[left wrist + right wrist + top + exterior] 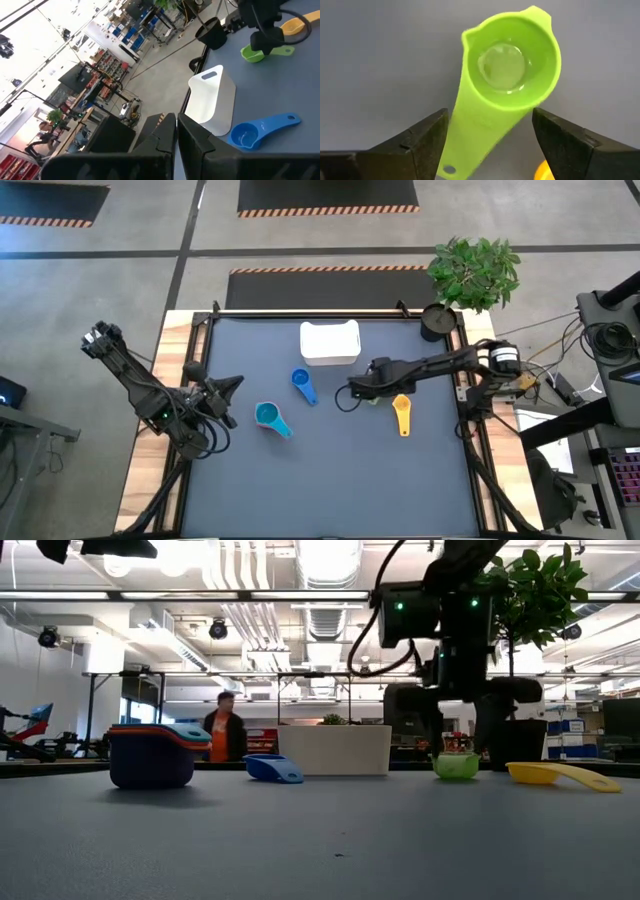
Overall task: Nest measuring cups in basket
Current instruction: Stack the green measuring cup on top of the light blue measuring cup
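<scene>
A green measuring cup (510, 65) lies bowl up on the dark mat, and its handle (470, 145) runs between the fingers of my open right gripper (490, 145), which touch nothing. The gripper points down over the cup (376, 399) near the mat's middle right. A yellow cup (402, 416) lies just nearer, and a blue cup (302, 384) lies in front of the white basket (330, 342). A teal-topped stack of cups (152, 754) sits at the near left. My left gripper (230, 386) waits shut at the mat's left side.
A black round pot (437, 321) stands at the far right corner, with a plant (477, 270) in it. The mat's near half (330, 480) is bare. A person (224, 733) stands in the room beyond the table.
</scene>
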Controlling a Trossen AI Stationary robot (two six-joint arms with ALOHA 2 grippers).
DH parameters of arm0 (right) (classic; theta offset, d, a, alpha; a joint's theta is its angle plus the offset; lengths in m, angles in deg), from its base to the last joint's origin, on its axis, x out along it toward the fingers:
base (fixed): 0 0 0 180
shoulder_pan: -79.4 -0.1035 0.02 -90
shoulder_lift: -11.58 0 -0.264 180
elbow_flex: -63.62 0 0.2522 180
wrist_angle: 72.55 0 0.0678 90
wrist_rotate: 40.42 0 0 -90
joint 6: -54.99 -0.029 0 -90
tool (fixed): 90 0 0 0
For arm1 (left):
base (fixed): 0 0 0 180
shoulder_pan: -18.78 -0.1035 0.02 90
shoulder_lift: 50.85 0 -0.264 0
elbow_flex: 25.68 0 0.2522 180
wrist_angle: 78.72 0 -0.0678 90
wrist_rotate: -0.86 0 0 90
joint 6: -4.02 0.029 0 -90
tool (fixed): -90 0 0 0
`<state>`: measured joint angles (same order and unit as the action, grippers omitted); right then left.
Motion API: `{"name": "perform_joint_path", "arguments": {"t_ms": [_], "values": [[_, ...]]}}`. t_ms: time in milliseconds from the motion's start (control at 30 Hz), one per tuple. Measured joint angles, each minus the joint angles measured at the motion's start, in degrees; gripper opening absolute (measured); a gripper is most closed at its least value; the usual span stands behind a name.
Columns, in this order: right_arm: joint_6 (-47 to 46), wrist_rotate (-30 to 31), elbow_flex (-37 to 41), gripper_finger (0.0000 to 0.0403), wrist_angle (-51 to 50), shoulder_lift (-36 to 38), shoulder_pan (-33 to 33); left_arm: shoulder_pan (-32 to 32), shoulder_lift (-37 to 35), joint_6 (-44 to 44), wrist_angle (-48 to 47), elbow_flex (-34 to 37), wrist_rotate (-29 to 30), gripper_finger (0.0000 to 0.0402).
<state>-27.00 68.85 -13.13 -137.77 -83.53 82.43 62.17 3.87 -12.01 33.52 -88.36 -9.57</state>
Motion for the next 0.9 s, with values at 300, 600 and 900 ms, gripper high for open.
{"name": "perform_joint_path", "arguments": {"t_ms": [300, 600, 900], "values": [[-3.59, 1.81, -1.51, 0.0276, 1.81, -3.48, -0.02, 0.0, -0.11, -0.57, -0.06, 0.0, 0.0, 0.0], [-3.87, 3.28, -1.44, 0.0266, 3.69, -3.28, -0.02, 0.0, -0.15, -0.59, -0.24, 0.0, 0.0, 0.0], [-1.42, 5.29, -1.33, 0.0255, 5.29, -3.32, -0.02, 0.0, -0.15, -0.6, -0.27, 0.0, 0.0, 0.0]]}}
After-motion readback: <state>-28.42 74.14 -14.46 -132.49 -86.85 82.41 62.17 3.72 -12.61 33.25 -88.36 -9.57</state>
